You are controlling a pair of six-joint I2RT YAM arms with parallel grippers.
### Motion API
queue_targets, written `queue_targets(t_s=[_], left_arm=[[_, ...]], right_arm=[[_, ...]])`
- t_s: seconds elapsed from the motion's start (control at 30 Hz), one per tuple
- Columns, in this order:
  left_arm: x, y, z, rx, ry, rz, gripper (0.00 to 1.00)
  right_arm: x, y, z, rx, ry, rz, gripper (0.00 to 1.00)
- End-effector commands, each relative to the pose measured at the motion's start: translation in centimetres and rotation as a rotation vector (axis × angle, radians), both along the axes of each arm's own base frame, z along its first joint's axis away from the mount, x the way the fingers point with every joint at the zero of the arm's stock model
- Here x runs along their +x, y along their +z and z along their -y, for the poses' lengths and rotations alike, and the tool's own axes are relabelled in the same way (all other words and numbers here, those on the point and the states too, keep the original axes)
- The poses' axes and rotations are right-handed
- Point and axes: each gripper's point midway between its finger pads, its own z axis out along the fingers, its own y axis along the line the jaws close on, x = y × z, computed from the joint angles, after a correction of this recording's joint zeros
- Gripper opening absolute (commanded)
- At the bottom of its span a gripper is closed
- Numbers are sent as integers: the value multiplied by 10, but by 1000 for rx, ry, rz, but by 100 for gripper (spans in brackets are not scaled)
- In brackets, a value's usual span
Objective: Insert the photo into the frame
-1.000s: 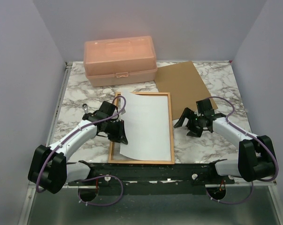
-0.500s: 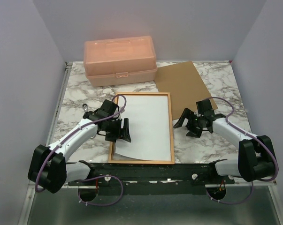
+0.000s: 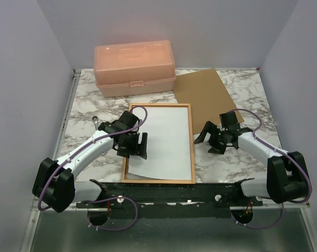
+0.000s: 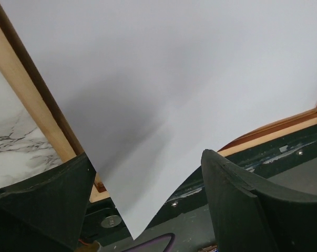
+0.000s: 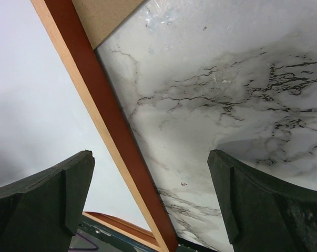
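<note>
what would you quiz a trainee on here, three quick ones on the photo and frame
1. True or false: the photo lies in the frame with its plain white back up.
2. Where is the brown backing board? A) inside the frame B) on the table, by the frame's far right corner C) hanging off the table's near edge
3. Which gripper is at the photo's near left corner, jaws open?

Key: 1 true. 2 B. 3 the left gripper.
</note>
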Motion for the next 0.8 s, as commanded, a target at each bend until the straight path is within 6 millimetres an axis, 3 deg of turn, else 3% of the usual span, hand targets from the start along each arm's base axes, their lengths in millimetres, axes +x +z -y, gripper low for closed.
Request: queue_targets(t_s=[0.0, 0.27, 0.4, 0.53, 0.77], left_arm=[[11, 8, -17, 145, 41, 73, 83], [25, 27, -46, 345, 110, 218, 87], [30, 44, -48, 325, 150, 308, 89], [32, 71, -30, 140, 165, 408, 95], [17, 135, 26, -371, 93, 563, 99]], right_arm=[[-5, -4, -2, 15, 30, -8, 100], [-9, -6, -9, 53, 47, -15, 100], [-11, -6, -17, 83, 58, -17, 100], [-16, -8, -31, 94, 83, -28, 100], [-21, -14, -60, 115, 134, -42, 100]])
